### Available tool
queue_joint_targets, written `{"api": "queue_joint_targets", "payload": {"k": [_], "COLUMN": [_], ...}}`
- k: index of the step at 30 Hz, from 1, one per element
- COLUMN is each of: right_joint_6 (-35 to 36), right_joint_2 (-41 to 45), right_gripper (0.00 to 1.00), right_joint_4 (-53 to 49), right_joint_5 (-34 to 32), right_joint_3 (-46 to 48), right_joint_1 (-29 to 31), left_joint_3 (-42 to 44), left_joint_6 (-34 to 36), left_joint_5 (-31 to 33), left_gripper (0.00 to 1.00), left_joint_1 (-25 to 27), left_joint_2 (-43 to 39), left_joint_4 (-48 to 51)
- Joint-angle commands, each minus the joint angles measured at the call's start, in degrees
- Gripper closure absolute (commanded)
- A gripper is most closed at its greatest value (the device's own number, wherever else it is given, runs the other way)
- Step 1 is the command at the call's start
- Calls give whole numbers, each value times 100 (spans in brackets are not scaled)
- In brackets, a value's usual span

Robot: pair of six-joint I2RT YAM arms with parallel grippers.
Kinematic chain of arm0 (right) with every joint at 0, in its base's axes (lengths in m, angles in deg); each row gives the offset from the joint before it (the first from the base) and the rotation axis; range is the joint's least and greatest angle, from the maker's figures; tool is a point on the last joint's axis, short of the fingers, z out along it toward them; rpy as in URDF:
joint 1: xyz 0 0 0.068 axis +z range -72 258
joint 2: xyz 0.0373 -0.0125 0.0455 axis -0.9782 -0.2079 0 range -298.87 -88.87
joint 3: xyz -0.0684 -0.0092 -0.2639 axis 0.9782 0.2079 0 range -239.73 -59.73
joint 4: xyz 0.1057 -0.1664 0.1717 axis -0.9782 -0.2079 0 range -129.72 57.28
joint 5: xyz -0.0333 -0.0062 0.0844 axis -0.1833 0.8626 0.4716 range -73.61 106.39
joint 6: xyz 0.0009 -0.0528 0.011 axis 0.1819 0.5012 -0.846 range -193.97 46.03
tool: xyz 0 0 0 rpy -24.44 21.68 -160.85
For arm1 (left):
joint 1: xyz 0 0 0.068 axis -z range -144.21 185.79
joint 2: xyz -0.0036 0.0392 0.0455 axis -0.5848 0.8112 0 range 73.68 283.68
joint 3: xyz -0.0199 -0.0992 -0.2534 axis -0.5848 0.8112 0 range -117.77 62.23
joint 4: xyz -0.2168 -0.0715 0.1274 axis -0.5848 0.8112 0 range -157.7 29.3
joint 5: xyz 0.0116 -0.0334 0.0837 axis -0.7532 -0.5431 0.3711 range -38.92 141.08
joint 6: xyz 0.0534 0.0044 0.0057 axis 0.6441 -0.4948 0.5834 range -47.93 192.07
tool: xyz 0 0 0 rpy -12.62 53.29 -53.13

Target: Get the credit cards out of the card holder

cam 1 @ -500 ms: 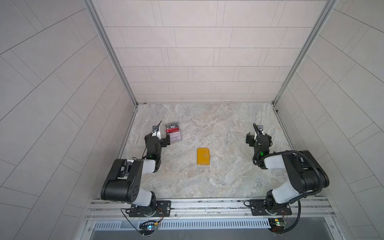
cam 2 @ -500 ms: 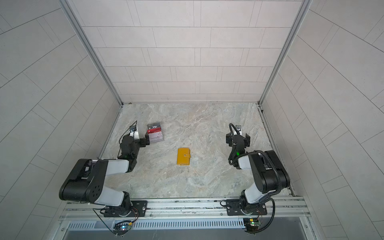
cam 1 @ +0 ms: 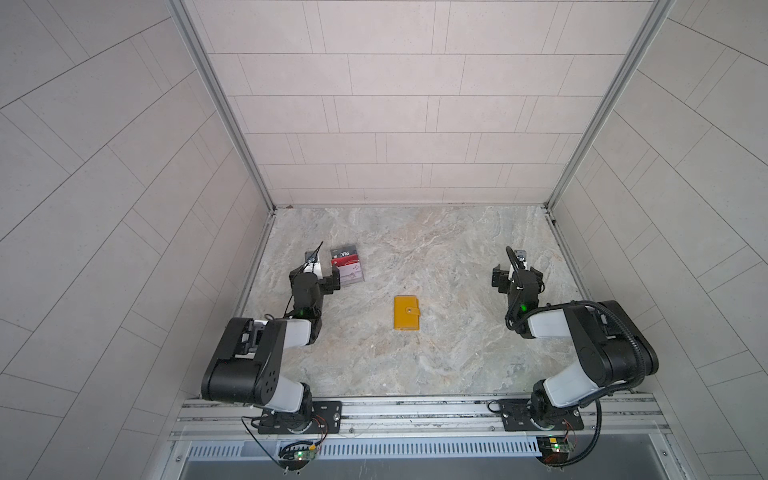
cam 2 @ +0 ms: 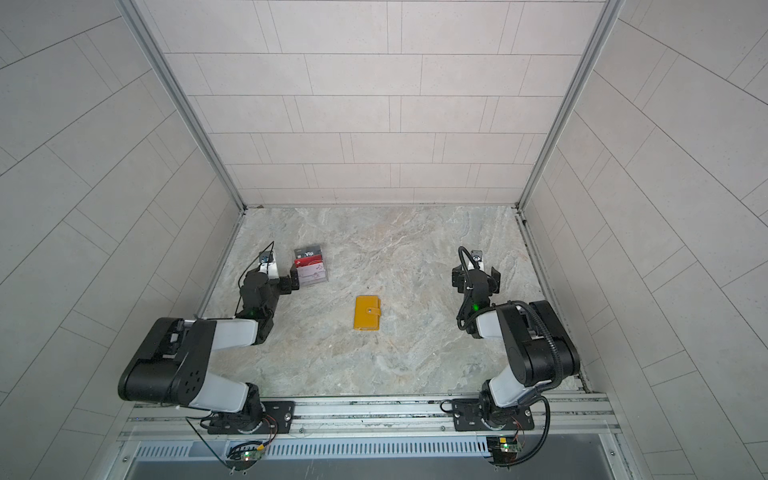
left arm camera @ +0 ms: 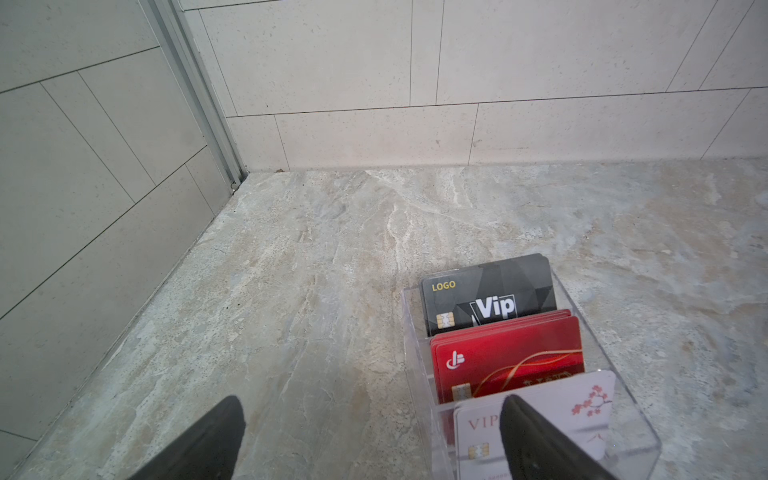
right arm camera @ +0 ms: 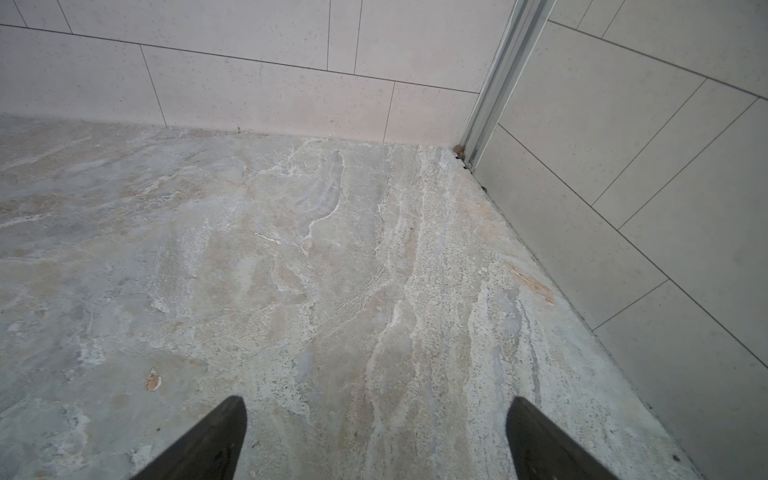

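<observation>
Open, empty: left pincer (left arm camera: 372, 399), right pincer (right arm camera: 374, 399); card holder (cam 1: 407, 313) shut.
Risk: left pincer's swing could topple the card stand (left arm camera: 415, 324) just beside it.

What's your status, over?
Left gripper open, empty; right gripper open, empty. Card holder mid-table, closed, tab snapped. Clear card stand beside left gripper, not blocking the holder.

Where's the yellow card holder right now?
In both top views the card holder lies closed and flat near the middle of the marble table. Its nearest neighbour, the clear card stand, sits farther back and to its left.
</observation>
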Motion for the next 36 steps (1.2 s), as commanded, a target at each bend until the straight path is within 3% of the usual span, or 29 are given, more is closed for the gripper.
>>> {"api": "queue_joint_targets", "payload": {"k": [1,6,10,27,32,36], "right_joint_6": [69,66,255,232,177,-30], "right_joint_2": [-56,-59,-112,-79,268,838], "right_gripper": [0,0,0,0,1,4], "right_joint_4": [75,71,106,73,-779,-2057], "right_joint_5": [-8,-9,365,391,298,222], "right_joint_3": [73,71,45,25,-264,-633], "right_joint_1": [-20,-9,-7,-34,-35,-35], "left_joint_3": [-87,-91,-95,-70,-295,-346], "left_joint_6": [-42,-41,-39,-6,-15,-176], "left_joint_5": [43,50,50,-7,109,420], "left_gripper": [0,0,0,0,0,0], "left_joint_1": [23,27,27,46,96,236], "left_joint_2": [-18,-18,-9,-120,-624,-1257], "left_joint_4": [-62,-58,-58,-42,820,1547]}}
